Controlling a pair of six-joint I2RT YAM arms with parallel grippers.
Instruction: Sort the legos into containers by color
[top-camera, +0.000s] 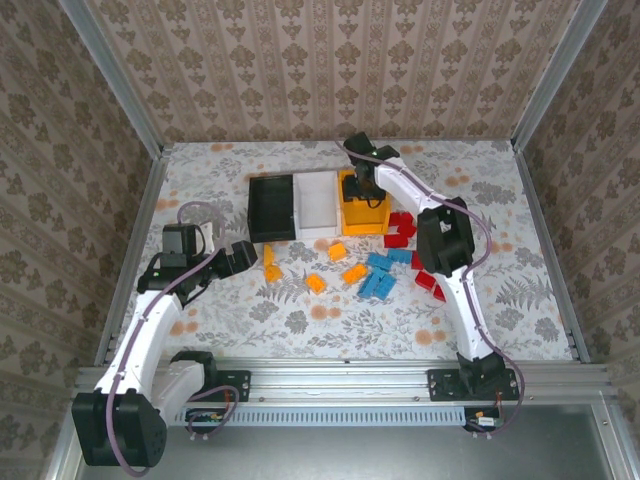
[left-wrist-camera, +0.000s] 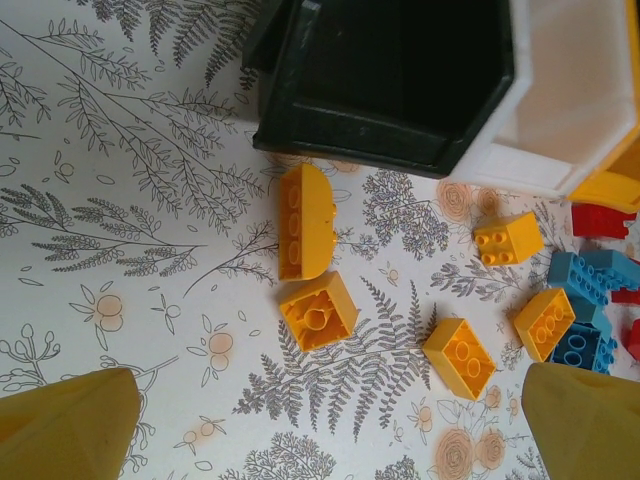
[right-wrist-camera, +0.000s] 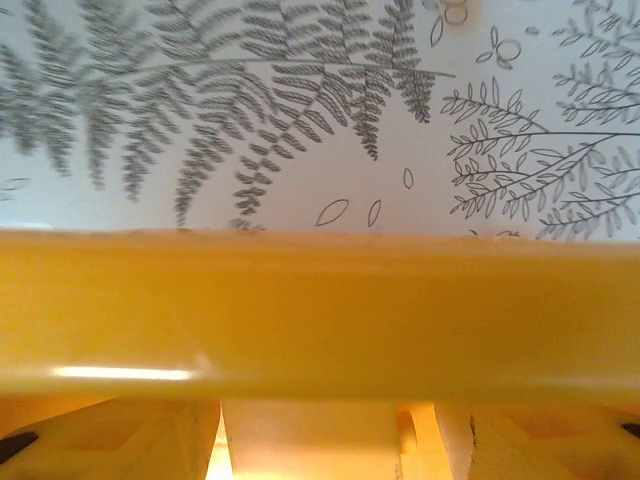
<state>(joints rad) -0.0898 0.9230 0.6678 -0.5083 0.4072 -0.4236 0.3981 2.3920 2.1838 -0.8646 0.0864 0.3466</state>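
Top external view: sorting is judged to be at an early stage. Orange legos, blue legos and red legos lie scattered on the table before the bins. The black bin and white bin appear empty. The contents of the orange bin are hidden by the right gripper, poised over it; its finger state cannot be told. The left gripper, fingers spread wide and empty, is held near 5 small, glossy, studded orange bricks.
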